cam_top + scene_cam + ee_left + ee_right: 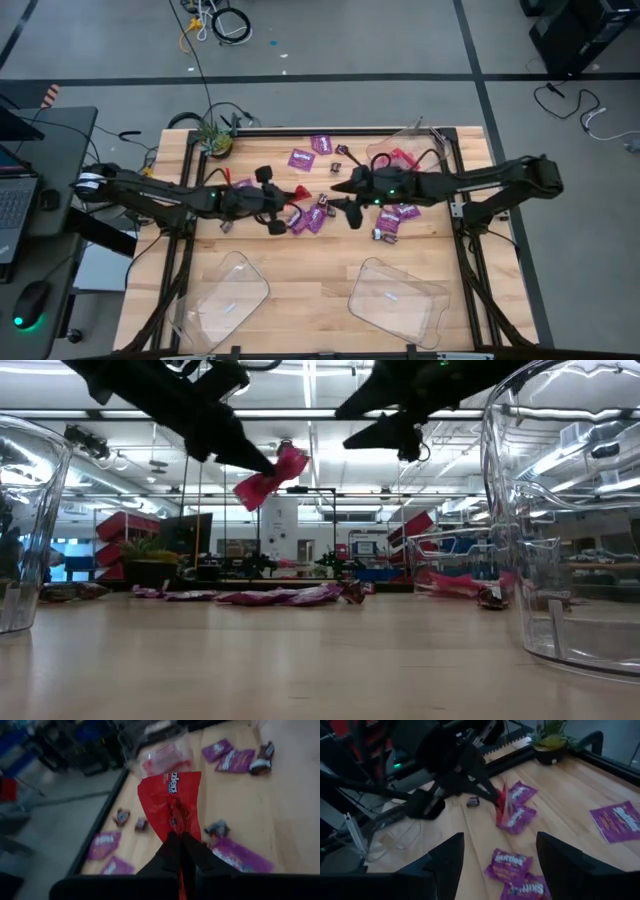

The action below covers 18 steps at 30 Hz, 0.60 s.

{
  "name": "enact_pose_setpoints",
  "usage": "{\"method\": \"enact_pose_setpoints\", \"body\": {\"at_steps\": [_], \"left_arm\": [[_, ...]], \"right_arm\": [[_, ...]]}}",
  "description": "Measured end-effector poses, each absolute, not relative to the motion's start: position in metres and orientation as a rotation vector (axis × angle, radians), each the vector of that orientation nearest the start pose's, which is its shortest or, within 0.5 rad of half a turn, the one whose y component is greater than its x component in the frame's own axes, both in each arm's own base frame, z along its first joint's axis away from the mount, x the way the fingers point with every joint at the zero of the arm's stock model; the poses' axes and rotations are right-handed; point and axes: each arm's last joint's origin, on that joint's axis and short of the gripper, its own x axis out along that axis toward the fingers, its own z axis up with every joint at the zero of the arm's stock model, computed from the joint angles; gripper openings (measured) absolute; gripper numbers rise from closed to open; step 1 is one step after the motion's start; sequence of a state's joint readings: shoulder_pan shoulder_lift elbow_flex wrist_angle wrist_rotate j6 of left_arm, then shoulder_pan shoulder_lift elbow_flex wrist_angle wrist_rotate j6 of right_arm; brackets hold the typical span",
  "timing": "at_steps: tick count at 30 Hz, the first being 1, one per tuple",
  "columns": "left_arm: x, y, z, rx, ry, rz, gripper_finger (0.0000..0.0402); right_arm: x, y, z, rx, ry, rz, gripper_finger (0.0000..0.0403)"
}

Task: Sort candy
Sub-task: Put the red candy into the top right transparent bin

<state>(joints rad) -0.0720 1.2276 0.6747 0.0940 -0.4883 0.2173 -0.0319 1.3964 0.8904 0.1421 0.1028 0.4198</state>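
Both near clear trays hold nothing. The far right tray holds red packets. The left gripper pinches a red packet; the right gripper's jaws are spread.

- Red packet pinched in my left hand: thin glossy film, creased near the grip.
- Purple packets: same shiny film, printed.
- Counter: pale wood planks, smooth, satin sheen.
- Trays: clear hard plastic, glossy, reflective.
- My fingers: dark matt plastic.
- Counter frame: black matt metal.
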Motion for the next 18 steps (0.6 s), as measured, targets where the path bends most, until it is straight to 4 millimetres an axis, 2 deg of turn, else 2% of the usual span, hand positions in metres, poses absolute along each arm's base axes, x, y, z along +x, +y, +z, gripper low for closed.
{"method": "enact_pose_setpoints", "body": {"at_steps": [5,12,15,18], "left_arm": [[0.268,-0.011,0.229,0.432,0.442,0.362,0.0000],[0.274,-0.016,0.229,0.463,0.394,0.347,0.0000],[0.274,-0.020,0.231,0.460,0.375,0.338,0.0000],[0.274,-0.023,0.233,0.467,0.358,0.327,0.0000]], "right_arm": [[0.328,-0.014,0.253,0.351,0.360,-0.208,0.0226],[0.345,-0.015,0.255,0.280,0.366,-0.197,0.0203],[0.346,-0.016,0.257,0.260,0.360,-0.196,0.0175],[0.345,-0.017,0.257,0.251,0.366,-0.199,0.0126]]}}
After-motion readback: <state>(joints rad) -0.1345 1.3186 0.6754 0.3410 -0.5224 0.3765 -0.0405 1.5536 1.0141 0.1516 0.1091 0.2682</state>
